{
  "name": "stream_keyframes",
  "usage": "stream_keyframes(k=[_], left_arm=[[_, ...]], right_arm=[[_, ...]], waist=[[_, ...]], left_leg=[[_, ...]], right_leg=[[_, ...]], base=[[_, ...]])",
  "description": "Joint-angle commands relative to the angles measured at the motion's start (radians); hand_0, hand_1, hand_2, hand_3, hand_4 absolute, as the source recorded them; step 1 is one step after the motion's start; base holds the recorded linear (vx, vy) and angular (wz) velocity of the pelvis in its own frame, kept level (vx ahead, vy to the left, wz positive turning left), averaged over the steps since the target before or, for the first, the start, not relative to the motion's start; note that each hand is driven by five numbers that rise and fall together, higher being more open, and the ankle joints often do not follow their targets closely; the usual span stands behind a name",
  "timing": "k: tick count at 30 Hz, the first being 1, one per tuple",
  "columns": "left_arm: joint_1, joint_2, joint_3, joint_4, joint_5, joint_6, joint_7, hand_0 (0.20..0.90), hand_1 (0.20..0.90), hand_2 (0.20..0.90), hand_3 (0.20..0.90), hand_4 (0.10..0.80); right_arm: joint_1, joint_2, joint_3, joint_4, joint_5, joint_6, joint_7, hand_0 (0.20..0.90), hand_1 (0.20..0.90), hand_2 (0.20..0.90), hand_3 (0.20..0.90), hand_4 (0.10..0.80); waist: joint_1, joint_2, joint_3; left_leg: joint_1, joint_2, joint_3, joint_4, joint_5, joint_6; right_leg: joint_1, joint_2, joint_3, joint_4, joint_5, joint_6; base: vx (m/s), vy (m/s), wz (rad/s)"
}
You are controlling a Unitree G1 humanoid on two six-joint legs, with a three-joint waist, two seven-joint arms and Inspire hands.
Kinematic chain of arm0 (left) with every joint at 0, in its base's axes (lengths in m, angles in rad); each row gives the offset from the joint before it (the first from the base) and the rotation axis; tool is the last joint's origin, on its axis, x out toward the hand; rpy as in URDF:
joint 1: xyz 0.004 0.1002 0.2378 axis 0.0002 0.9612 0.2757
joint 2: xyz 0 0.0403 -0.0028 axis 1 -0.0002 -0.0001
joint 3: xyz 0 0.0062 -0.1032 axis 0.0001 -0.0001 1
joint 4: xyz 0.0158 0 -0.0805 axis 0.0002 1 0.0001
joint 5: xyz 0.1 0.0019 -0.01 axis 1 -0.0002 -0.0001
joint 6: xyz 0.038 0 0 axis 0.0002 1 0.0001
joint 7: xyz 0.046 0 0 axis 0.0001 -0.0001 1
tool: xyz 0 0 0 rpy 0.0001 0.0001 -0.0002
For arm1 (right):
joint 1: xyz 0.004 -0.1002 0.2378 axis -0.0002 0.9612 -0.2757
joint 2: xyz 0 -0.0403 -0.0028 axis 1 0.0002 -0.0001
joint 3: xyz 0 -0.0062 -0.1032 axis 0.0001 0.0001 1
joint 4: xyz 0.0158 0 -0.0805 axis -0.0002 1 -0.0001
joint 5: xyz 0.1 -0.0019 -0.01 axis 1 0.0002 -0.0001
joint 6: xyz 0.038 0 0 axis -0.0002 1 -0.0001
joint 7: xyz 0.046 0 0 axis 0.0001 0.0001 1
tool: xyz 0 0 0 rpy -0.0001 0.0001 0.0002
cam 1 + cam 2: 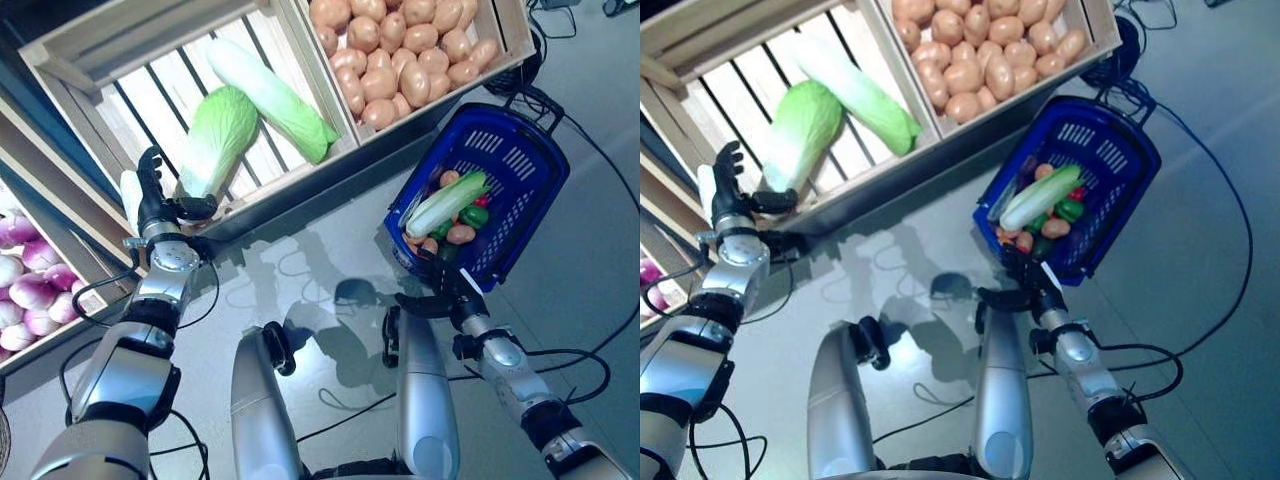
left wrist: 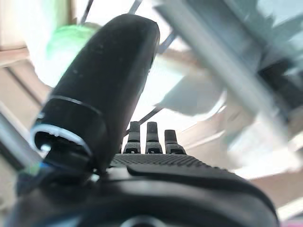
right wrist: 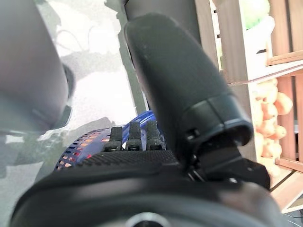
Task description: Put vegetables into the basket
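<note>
The blue plastic basket (image 1: 520, 160) stands on the floor at the right. In it lie a long pale green cabbage (image 1: 447, 203), a green pepper (image 1: 474, 216) and small orange and red vegetables. My right hand (image 1: 443, 292) is open just below the basket's near rim; the basket also shows in its wrist view (image 3: 90, 142). My left hand (image 1: 155, 200) is open and empty at the front edge of the wooden crate (image 1: 100, 45), right beside the pale end of a green napa cabbage (image 1: 217, 135) that lies in the crate.
A second long cabbage (image 1: 272, 95) lies in the same crate. The wooden stand (image 1: 480, 60) runs across the back, with more crates to the right and lower left. Grey floor (image 1: 330, 250) lies between the stand and the basket.
</note>
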State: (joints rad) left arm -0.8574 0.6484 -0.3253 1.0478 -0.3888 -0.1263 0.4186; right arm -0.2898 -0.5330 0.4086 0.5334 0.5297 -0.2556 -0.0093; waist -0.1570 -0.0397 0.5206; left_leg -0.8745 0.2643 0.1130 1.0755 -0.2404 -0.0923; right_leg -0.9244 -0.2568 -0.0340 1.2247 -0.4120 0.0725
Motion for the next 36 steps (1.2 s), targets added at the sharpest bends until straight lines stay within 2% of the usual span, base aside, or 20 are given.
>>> stream_keyframes(k=[1, 6, 11, 18, 24, 25, 26, 31, 36], left_arm=[[-0.135, 0.152, -0.044, 0.008, -0.022, -0.020, -0.032, 0.900, 0.900, 0.900, 0.900, 0.800], [-0.173, 0.158, -0.087, 0.031, -0.020, 0.032, -0.097, 0.900, 0.900, 0.900, 0.900, 0.800], [-0.173, 0.153, -0.132, 0.074, 0.002, 0.143, -0.099, 0.900, 0.900, 0.900, 0.900, 0.800], [-0.185, 0.155, -0.135, 0.135, 0.036, 0.200, -0.088, 0.900, 0.900, 0.900, 0.900, 0.800], [-0.191, 0.166, -0.139, 0.123, 0.043, 0.235, -0.055, 0.900, 0.900, 0.900, 0.900, 0.800], [-0.191, 0.166, -0.138, 0.120, 0.043, 0.235, -0.046, 0.500, 0.500, 0.500, 0.500, 0.533], [-0.193, 0.168, -0.133, 0.112, 0.043, 0.236, -0.033, 0.300, 0.300, 0.300, 0.300, 0.400], [-0.170, 0.159, -0.114, 0.083, 0.052, 0.210, -0.053, 0.300, 0.300, 0.300, 0.300, 0.400], [-0.136, 0.164, -0.088, 0.079, 0.049, 0.186, -0.051, 0.300, 0.300, 0.300, 0.300, 0.400]], right_arm=[[-0.036, -0.037, 0.000, -0.069, 0.097, -0.045, 0.018, 0.900, 0.900, 0.900, 0.900, 0.800], [-0.027, -0.036, -0.009, -0.045, 0.117, -0.062, 0.034, 0.900, 0.900, 0.900, 0.900, 0.800], [-0.050, -0.038, 0.003, -0.048, 0.118, -0.062, 0.005, 0.900, 0.900, 0.900, 0.900, 0.800], [-0.059, -0.046, -0.016, -0.073, 0.152, -0.056, -0.031, 0.900, 0.900, 0.900, 0.900, 0.800], [-0.044, -0.063, -0.053, -0.123, 0.187, -0.069, -0.038, 0.900, 0.900, 0.900, 0.900, 0.800], [-0.043, -0.064, -0.056, -0.128, 0.187, -0.073, -0.035, 0.900, 0.900, 0.900, 0.900, 0.800], [-0.045, -0.063, -0.060, -0.133, 0.190, -0.077, -0.032, 0.900, 0.900, 0.900, 0.900, 0.800], [-0.060, -0.053, -0.066, -0.153, 0.183, -0.119, -0.029, 0.900, 0.900, 0.900, 0.900, 0.800], [-0.085, -0.045, -0.073, -0.182, 0.161, -0.122, -0.033, 0.900, 0.900, 0.900, 0.900, 0.800]], waist=[[-0.016, -0.003, -0.022], [-0.017, -0.004, -0.008], [-0.012, -0.004, -0.001], [-0.011, -0.007, -0.001], [-0.011, -0.011, -0.001], [-0.010, -0.011, -0.001], [-0.008, -0.011, -0.001], [-0.002, -0.010, -0.001], [0.001, -0.004, -0.011]], left_leg=[[0.054, 0.019, -0.001, 0.110, -0.204, -0.006], [0.014, 0.019, -0.004, 0.127, -0.204, -0.003], [-0.006, 0.017, -0.005, 0.125, -0.198, -0.009], [-0.089, 0.028, -0.013, 0.175, -0.206, -0.013], [-0.170, 0.034, -0.026, 0.227, -0.213, -0.006], [-0.170, 0.033, -0.027, 0.227, -0.213, -0.005], [-0.169, 0.033, -0.027, 0.226, -0.213, -0.005], [-0.132, 0.032, -0.024, 0.209, -0.211, -0.003], [-0.061, 0.033, -0.010, 0.164, -0.199, -0.003]], right_leg=[[0.059, -0.037, 0.001, -0.119, 0.083, 0.022], [0.025, -0.035, -0.003, -0.112, 0.089, 0.026], [0.008, -0.039, -0.011, -0.116, 0.096, 0.030], [-0.068, -0.048, -0.012, -0.074, 0.092, 0.034], [-0.145, -0.052, -0.013, -0.025, 0.086, 0.034], [-0.146, -0.054, -0.015, -0.024, 0.086, 0.034], [-0.144, -0.055, -0.017, -0.025, 0.085, 0.033], [-0.107, -0.056, -0.026, -0.033, 0.080, 0.029], [-0.039, -0.054, -0.031, -0.066, 0.081, 0.027]], base=[[-0.013, -0.001, -0.04], [-0.008, -0.005, -0.04], [0.008, -0.003, 0.01], [0.001, 0.000, 0.01], [-0.037, -0.011, 0.02], [0.000, 0.000, 0.00], [0.000, 0.000, 0.00], [-0.005, -0.006, 0.00], [0.004, 0.009, 0.03]])
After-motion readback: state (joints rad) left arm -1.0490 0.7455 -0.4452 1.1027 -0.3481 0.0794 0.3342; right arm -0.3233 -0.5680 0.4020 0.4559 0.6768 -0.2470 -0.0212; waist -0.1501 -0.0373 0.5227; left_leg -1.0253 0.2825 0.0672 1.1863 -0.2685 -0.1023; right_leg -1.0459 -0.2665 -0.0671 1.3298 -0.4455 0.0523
